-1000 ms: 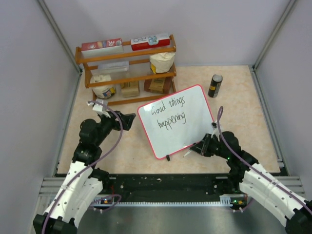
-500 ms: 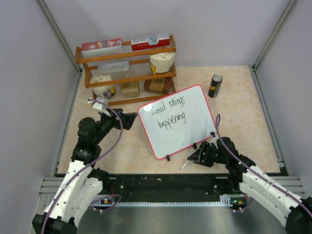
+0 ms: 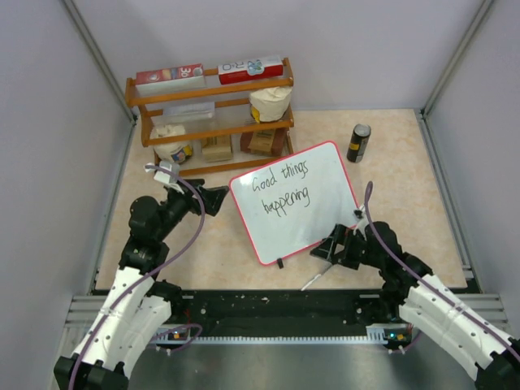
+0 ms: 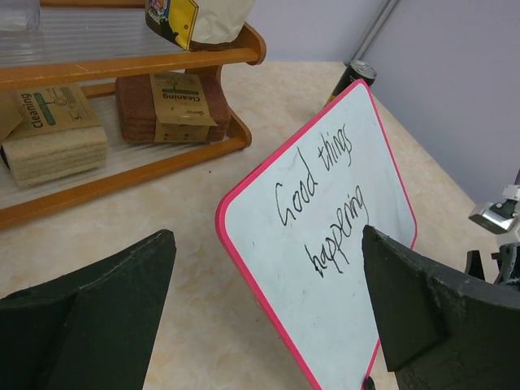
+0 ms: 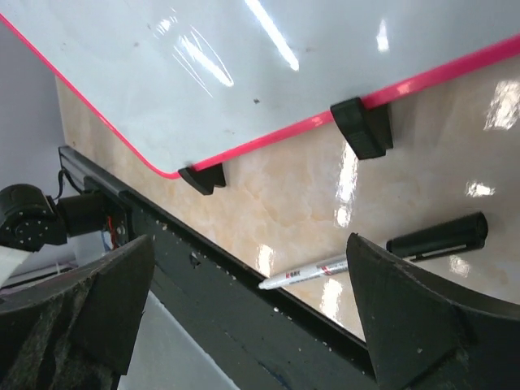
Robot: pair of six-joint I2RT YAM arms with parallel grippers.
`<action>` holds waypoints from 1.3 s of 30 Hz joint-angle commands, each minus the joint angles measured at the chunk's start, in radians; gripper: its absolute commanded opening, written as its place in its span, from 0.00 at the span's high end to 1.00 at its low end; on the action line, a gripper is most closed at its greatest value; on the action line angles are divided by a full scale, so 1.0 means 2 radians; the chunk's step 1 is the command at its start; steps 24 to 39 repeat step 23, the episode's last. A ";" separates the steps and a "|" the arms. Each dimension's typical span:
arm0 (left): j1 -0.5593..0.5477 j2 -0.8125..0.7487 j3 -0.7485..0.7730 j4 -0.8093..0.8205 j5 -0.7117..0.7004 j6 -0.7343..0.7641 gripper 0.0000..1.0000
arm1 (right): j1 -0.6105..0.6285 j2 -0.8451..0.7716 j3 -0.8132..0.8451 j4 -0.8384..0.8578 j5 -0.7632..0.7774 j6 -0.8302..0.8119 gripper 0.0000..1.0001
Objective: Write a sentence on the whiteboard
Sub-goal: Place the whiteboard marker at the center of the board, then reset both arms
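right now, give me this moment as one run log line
whiteboard: standing, sentence written | marker: lying on table | right gripper: open over marker | left gripper: open

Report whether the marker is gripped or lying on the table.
Lying down. The marker rests flat on the table near the feet of the whiteboard; the right gripper is wide open, clamping nothing.

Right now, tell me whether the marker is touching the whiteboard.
Apart. The right wrist view shows the marker lying on the table, a bare strip separating it from the whiteboard and its clip feet.
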 commanded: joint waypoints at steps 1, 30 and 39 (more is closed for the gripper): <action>0.000 0.000 -0.007 0.026 -0.008 0.002 0.01 | -0.005 0.016 0.066 -0.017 0.052 -0.066 0.01; 0.000 0.058 -0.042 0.049 -0.094 0.002 0.04 | -0.006 -0.046 0.154 0.195 0.375 -0.419 0.01; 0.000 0.058 -0.042 0.049 -0.094 0.002 0.04 | -0.006 -0.046 0.154 0.195 0.375 -0.419 0.01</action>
